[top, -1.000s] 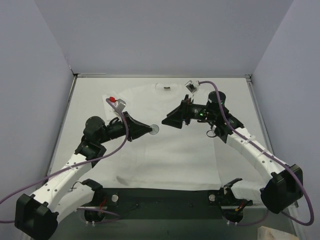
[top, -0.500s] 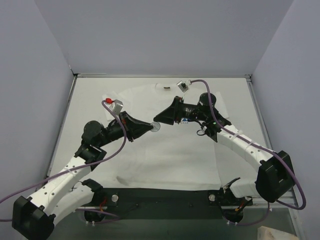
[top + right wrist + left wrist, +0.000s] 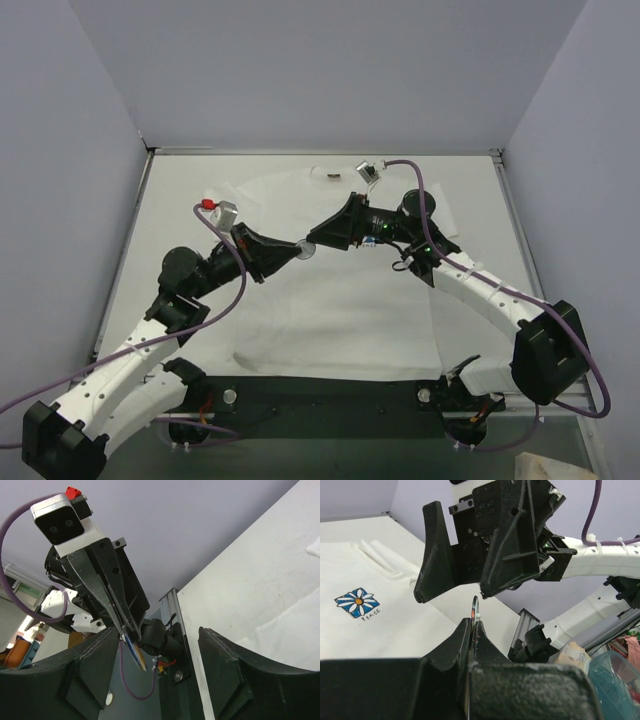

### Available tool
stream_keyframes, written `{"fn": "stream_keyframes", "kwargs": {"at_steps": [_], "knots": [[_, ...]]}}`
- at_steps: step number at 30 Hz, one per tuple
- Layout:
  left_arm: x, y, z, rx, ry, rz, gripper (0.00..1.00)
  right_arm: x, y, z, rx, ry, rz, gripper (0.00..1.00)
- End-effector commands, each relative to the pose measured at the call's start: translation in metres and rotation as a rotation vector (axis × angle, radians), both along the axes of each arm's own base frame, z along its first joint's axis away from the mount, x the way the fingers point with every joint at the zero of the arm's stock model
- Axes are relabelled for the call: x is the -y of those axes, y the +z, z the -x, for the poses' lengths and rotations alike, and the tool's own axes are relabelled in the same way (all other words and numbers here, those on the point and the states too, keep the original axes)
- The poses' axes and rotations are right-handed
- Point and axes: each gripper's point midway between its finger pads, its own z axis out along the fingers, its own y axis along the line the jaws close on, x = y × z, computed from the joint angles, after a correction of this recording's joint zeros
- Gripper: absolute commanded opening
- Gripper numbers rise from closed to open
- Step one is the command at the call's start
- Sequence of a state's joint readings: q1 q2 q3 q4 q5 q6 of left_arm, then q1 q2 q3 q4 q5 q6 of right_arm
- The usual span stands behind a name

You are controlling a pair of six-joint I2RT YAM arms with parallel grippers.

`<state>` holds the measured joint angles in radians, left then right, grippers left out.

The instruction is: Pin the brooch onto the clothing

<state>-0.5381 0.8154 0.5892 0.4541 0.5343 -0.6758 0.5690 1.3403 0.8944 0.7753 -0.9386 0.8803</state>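
The white T-shirt lies flat on the table; its blue-and-white flower print shows in the left wrist view. My left gripper is shut on the small round brooch and holds it above the shirt's chest. In the left wrist view the brooch stands edge-on at the tips of my left gripper. My right gripper is open, its tips right at the brooch, one jaw on either side. In the right wrist view the brooch sits between the open jaws of my right gripper.
The shirt's dark neck label is at the far edge. Grey walls enclose the table on three sides. A dark strip with the arm bases runs along the near edge.
My right gripper has moved left and closed the gap to the brooch, staying open. My left gripper, still holding the brooch, has shifted slightly up and back.
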Motion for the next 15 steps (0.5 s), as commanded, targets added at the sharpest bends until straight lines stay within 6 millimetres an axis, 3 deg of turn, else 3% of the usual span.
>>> {"fn": "stream_keyframes", "kwargs": {"at_steps": [1, 7, 8, 11, 15], "knots": [[-0.008, 0.018, -0.008, 0.046, 0.075, 0.047, 0.0, 0.002, 0.025, 0.016, 0.103, 0.053, -0.079, 0.68], [-0.01, 0.018, -0.01, 0.043, 0.091, 0.06, 0.0, -0.006, 0.021, 0.025, 0.099, 0.095, -0.077, 0.63], [-0.009, 0.018, -0.01, 0.04, 0.089, 0.061, 0.0, -0.007, 0.021, 0.026, 0.093, 0.097, -0.079, 0.54], [-0.009, 0.017, -0.011, 0.04, 0.09, 0.061, 0.0, -0.008, 0.021, 0.028, 0.09, 0.105, -0.09, 0.43], [-0.009, 0.018, -0.011, 0.037, 0.09, 0.066, 0.0, -0.009, 0.024, 0.028, 0.071, 0.115, -0.111, 0.33]]}}
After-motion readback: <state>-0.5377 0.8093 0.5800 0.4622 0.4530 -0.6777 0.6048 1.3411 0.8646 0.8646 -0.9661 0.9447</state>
